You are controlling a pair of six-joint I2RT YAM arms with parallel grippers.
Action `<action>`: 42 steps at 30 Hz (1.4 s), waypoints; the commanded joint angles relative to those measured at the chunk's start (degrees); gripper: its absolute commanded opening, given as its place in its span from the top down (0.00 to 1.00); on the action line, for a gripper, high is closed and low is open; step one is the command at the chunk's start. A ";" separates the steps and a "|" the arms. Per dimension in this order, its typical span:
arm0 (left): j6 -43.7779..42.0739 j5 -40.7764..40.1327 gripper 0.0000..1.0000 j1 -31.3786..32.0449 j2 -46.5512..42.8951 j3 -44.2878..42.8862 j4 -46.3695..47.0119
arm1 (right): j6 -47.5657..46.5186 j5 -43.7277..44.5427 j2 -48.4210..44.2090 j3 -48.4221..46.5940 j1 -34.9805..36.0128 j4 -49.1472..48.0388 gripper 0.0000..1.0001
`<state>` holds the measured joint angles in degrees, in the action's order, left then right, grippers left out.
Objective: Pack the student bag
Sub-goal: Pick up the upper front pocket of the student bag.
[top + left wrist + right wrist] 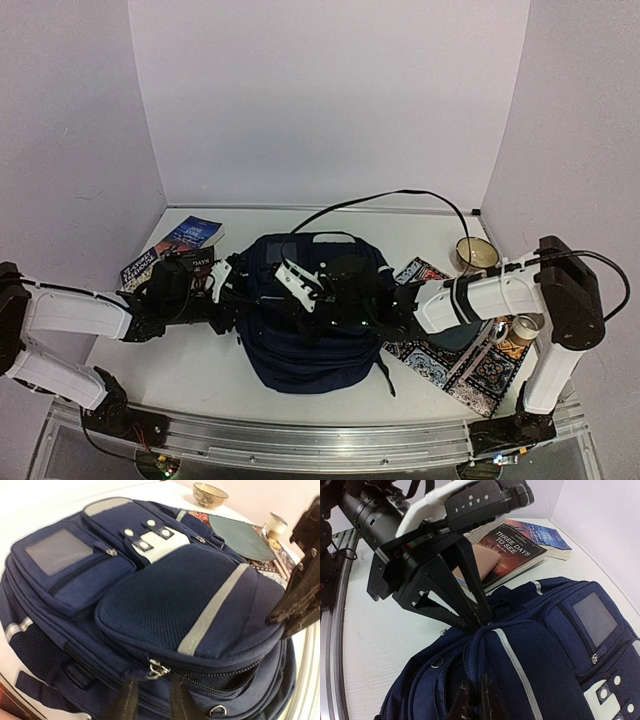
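My left arm lies low across the white table (180, 370), forearm almost level, wrist aimed at the left flank of the large dark navy fabric backpack (320, 345) with pale stripe trim. The backpack lies flat, front face up, in the middle of the table between my two arms, its right edge over a patterned mat (470, 365).

My left gripper (152, 702) has its two dark fingers a narrow way apart at the zipper seam under the front pocket, with a metal zipper pull (157, 669) just above the gap. Whether they pinch any cloth I cannot tell.

My right arm rises from its base at the right, bends at the elbow, and sends its white forearm leftward and down over the mat. My right gripper (476, 700) has its fingers pressed together, tips at the pocket's rim, facing the left gripper across the pocket.

Beyond the backpack lie three books. The dark paperback (512, 545) reads "THREE DAYS TO SEE"; the title on the blue book (547, 535) is too small for me to read.
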<state>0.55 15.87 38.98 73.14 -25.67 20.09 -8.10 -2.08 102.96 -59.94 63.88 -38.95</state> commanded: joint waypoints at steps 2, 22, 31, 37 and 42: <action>-0.45 -3.39 0.61 0.27 1.14 -1.22 2.84 | 0.00 -2.09 -1.87 -3.28 0.04 -5.18 1.00; -10.86 -4.37 0.62 0.67 5.69 -4.09 5.44 | 0.28 -9.74 -4.74 -4.33 -1.75 -2.66 1.00; -13.94 0.46 0.86 0.67 6.87 -4.69 5.48 | -0.05 -10.23 -4.50 -4.83 -1.89 -1.76 1.00; -10.02 0.73 1.00 0.66 4.11 -2.94 5.16 | -1.16 -7.84 -3.60 -5.28 -1.98 -1.31 1.00; -1.59 -1.55 1.00 0.66 -1.37 -4.04 -1.36 | -4.28 -2.77 -1.35 -6.24 -1.98 1.49 1.00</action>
<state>-8.51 15.04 39.48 77.26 -27.70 21.30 -9.49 -7.69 101.87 -62.27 61.41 -34.78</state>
